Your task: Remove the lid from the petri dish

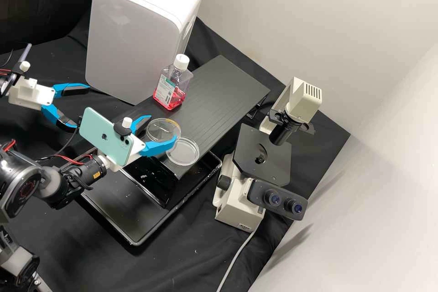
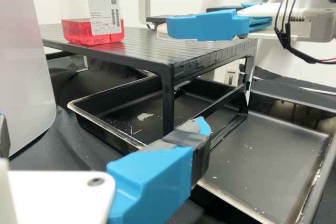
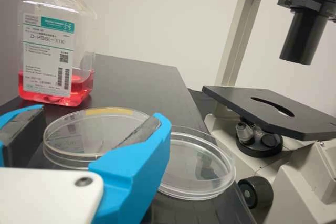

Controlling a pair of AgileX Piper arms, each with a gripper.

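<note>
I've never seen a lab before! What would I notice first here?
The right gripper pinching a clear round lid in its bright blue fingers at the near end of the black shelf, with the open petri dish lying beside it. Then the flask of red liquid farther back on that shelf, and the big white microscope to its right.

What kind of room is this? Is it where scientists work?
Probably, yes: it looks like a science lab. There's a microscope, a clear round dish beside its lid, and a bottle of pink liquid.
</note>
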